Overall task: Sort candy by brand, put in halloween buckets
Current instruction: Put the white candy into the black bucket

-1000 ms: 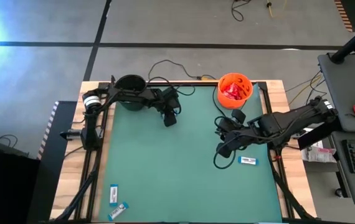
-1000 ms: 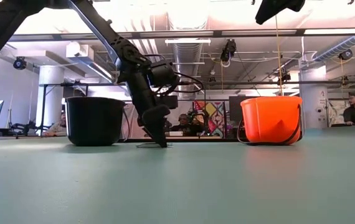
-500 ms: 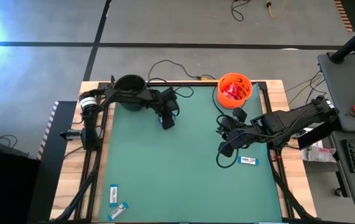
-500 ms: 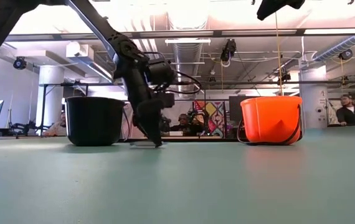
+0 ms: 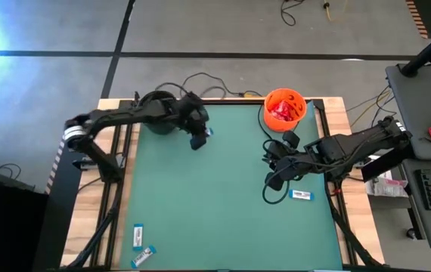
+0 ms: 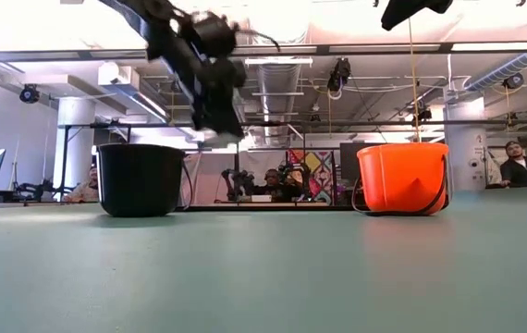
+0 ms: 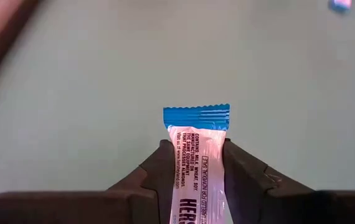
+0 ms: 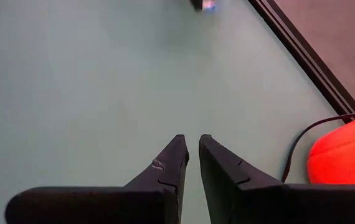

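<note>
My left gripper (image 5: 198, 140) hangs raised beside the black bucket (image 5: 159, 113), shut on a white-and-blue candy bar (image 7: 197, 155). In the low view this gripper (image 6: 213, 125) is higher than the black bucket's rim (image 6: 140, 148). The orange bucket (image 5: 285, 108) stands on the mat at the far right with red candies in it. My right gripper (image 5: 270, 181) hovers shut in front of the orange bucket, with nothing in it. Another white-and-blue bar (image 5: 301, 196) lies flat on the mat beside it. My left gripper pinches the bar by its two long sides (image 7: 172, 163) between its two fingers. The bar lies along the fingers, and its blue crimped end (image 7: 196, 116) sticks out past the fingertips. The fingers slant downward. The bar is lifted clear of the mat.
Two more white-and-blue bars (image 5: 137, 236) (image 5: 146, 257) lie near the mat's near left corner. A dark frame rail (image 8: 302, 59) borders the mat near the orange bucket (image 8: 345, 155). The middle of the green mat (image 5: 223, 204) is bare.
My left gripper has risen from the mat with the white-and-blue bar and drifted a little toward the black bucket. The bar lay flat on the mat a second ago and now hangs clear, above the bucket's rim.
</note>
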